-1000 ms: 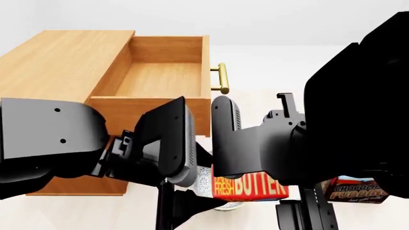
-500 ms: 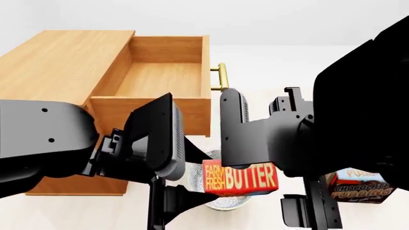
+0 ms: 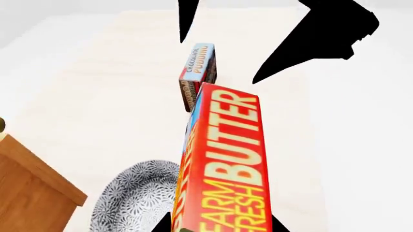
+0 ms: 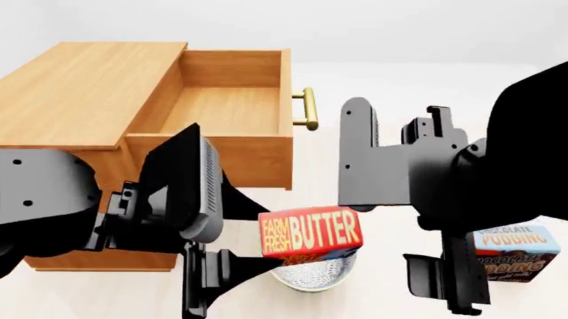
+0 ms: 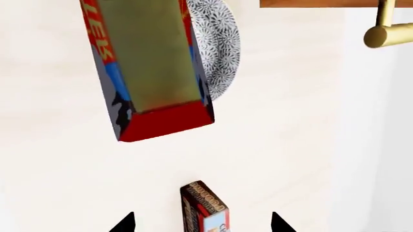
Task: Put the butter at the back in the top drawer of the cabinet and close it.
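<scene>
The butter is a red and yellow box, held level above a patterned bowl. My left gripper is shut on its left end; in the left wrist view the butter fills the space between the jaws of that gripper. The cabinet stands at the left. Its top drawer is pulled open and empty inside, with its brass handle facing right. My right gripper is open and empty, and in its wrist view it hangs over the pudding box.
A Chocolate Pudding box stands on the pale surface at the right, also in the right wrist view and the left wrist view. The bowl lies below the drawer front. The drawer handle juts out near the right arm.
My left gripper has lifted the butter up and to the left, higher above the bowl. My right arm has drawn away to the right, opening a gap between the arms.
</scene>
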Available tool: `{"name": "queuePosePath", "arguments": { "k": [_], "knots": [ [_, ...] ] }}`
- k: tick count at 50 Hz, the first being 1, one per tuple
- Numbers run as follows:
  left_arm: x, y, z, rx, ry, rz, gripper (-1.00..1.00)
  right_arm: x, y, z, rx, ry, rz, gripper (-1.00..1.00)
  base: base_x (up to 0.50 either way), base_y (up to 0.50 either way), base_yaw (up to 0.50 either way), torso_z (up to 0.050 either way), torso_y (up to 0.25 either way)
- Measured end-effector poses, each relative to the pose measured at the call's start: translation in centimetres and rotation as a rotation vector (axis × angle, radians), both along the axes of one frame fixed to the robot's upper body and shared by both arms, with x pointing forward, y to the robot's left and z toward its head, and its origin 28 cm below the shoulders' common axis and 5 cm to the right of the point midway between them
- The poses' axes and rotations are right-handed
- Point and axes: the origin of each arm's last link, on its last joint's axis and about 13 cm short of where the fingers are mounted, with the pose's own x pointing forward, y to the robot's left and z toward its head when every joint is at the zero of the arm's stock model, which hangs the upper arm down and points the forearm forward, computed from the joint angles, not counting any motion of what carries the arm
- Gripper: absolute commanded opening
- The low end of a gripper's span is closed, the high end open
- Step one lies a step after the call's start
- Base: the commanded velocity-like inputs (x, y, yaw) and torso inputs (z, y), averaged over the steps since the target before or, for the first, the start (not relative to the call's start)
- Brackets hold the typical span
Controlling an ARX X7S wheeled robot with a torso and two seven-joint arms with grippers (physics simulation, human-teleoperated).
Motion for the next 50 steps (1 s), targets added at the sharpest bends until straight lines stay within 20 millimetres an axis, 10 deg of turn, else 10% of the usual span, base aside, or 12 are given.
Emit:
{"name": "queuePosePath", "arguments": {
  "k": [50],
  "knots": [
    [-3.1, 1.9, 2.4, -0.262, -0.066, 0.36, -1.0, -1.0, -5.0, -7.8, 0.886, -0.632, -0.569, 1.0, 0.0, 0.0, 0.0, 0.0, 0.001]
  ]
}}
